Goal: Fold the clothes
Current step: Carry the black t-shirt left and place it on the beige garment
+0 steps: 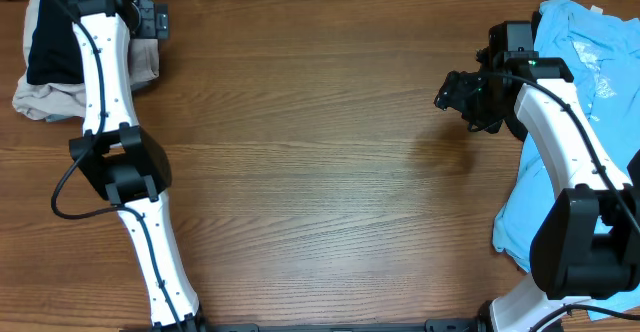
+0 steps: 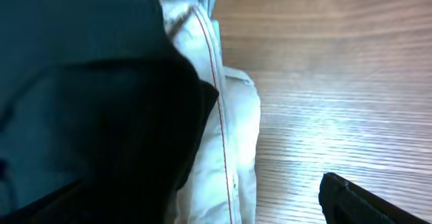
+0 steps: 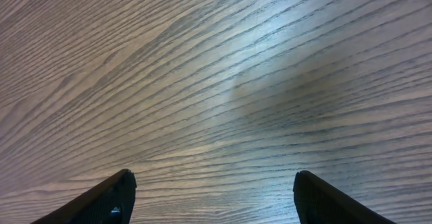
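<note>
Pinch the soft, likely limp light-blue tee (image 1: 590, 62) at a shoulder seam — heaped just to the right of the wide-open right gripper (image 1: 455, 100) — and leave the black T-shirt (image 1: 50, 47) on the cream garment (image 1: 45, 102) beside the wide left gripper (image 1: 150, 20).

Overhead straight down on the whole table (image 1: 320, 172); left wrist close against clothes (image 2: 229, 129), right wrist low over its surface.

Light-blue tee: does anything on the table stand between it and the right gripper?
Nothing visible does. The right gripper hovers, fingers open, over bare table just left of the light-blue tee; only its own arm passes above the cloth.
</note>
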You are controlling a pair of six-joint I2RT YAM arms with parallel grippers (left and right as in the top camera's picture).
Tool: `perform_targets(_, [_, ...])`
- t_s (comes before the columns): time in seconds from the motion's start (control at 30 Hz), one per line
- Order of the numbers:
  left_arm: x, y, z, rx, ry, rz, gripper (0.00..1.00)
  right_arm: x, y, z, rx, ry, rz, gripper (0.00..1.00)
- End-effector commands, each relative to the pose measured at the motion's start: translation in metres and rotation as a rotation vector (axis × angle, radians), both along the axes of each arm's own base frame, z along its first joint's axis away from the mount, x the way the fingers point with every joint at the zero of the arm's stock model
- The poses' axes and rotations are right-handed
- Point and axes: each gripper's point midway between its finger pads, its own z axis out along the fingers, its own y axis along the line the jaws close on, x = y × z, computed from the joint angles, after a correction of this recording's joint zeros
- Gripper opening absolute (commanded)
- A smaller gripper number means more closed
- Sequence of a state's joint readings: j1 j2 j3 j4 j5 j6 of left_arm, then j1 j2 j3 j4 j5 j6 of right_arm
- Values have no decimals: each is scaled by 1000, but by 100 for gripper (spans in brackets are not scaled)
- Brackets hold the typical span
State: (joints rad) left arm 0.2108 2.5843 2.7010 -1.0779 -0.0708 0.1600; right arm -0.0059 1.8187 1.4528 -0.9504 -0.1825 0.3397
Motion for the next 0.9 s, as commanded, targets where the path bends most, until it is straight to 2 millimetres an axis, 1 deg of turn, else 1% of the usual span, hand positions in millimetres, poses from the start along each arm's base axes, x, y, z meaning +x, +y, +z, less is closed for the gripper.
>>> perform_targets(0.0, [-12, -3, 105, 13, -182, -27, 100, 6, -1, 14, -7, -46, 1, 79])
perform_targets(0.1, [-19, 5, 126, 45, -211, -38, 100, 6, -1, 14, -7, -46, 1, 79])
perform_targets(0.17, [-21, 13, 131, 65, -216, -36, 100, 6, -1, 14, -7, -46, 1, 79])
perform_targets(0.3, [-23, 39, 124, 84, -209, -10, 100, 6, -1, 14, -6, -46, 1, 79])
perform_targets(0.4, [-23, 72, 109, 89, -206, 41, 100, 7, -1, 15, -7, -46, 1, 79])
perform_targets(0.5, [-19, 101, 85, 69, -206, 67, 100, 8, -1, 15, -6, -53, 1, 79])
perform_targets(0.57, [-15, 109, 65, 27, -202, 41, 100, 10, -1, 16, -6, -60, 1, 79])
perform_targets(0.63, [-13, 112, 40, -30, -184, 0, 99, 10, -1, 16, -6, -64, 1, 79])
perform_targets(0.73, [-17, 118, -5, -94, -114, 3, 100, 11, -1, 16, -6, -64, 1, 79])
perform_targets(0.77, [-20, 119, -23, -109, -78, 10, 100, 11, -1, 16, -6, -64, 1, 79])
perform_targets(0.83, [-24, 120, -50, -132, -28, 19, 100, 10, -1, 16, -6, -64, 1, 79])
perform_targets(0.87, [-27, 120, -74, -151, 10, 22, 100, 11, -1, 16, -6, -64, 1, 79])
